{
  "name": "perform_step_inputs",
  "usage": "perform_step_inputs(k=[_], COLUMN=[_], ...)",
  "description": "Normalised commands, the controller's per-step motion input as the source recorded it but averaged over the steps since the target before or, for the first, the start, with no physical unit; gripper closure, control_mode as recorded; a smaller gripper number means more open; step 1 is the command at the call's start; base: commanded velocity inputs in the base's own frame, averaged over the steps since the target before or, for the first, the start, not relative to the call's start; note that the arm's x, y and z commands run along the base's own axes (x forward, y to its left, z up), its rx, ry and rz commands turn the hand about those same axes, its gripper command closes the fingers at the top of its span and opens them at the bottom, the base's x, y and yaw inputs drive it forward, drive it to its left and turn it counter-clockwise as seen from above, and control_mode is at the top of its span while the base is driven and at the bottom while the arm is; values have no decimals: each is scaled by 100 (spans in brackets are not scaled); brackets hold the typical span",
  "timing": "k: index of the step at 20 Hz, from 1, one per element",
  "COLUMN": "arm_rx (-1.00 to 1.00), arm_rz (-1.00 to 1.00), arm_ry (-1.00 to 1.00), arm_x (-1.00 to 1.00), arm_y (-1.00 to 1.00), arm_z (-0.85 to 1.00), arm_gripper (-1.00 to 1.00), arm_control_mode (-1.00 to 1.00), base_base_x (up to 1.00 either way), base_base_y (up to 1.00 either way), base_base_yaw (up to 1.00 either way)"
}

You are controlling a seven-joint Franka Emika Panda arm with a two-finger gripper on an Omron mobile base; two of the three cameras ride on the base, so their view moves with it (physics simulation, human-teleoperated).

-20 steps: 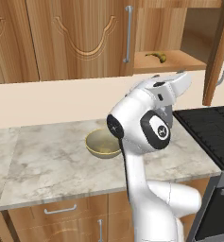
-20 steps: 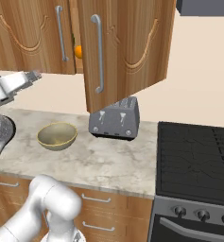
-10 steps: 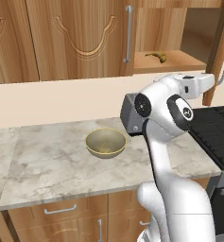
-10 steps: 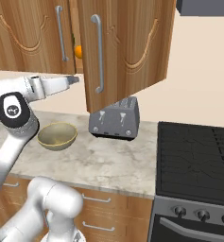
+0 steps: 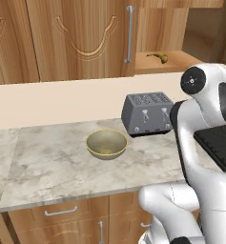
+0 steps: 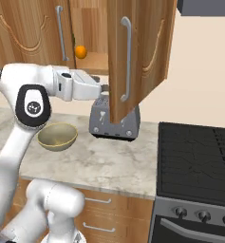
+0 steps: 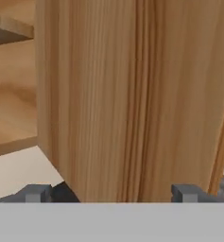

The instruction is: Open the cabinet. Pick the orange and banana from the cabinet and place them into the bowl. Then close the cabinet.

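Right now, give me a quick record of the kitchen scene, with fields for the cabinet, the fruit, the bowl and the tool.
cabinet: right door swung open, left door shut
orange: on the cabinet shelf
banana: on the same shelf
bowl: on the counter left of the toaster, no fruit in it
tool: open, holding nothing, close up to the open door
done: cabinet opened
left: both fruits to the bowl, close cabinet

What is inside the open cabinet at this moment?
On the cabinet's bottom shelf lie the orange, seen from the right base view, and the banana, seen from the left base view. The closed left door and the swung-out right door hide the rest.
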Motion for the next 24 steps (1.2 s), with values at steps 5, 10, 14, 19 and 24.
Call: perform_step_inputs(k=[5,10,14,19,24], arm_rx=[11,-6,-17,0,6], arm_rz=[14,3,5,20,27], arm_ry=[-1,-25,-36,-15,-7], arm_x=[14,-17,-55,-1,18], arm_y=[-97,38,100,100,93], arm_z=[-26,-5,0,0,0], arm_gripper=[-100,-100,-100,-100,-100], arm_control_mode=[-100,-100,-100,-100,-100], base_base_x=[0,0,0,0,0], base_base_y=[0,0,0,0,0], base_base_yaw=[0,0,0,0,0])
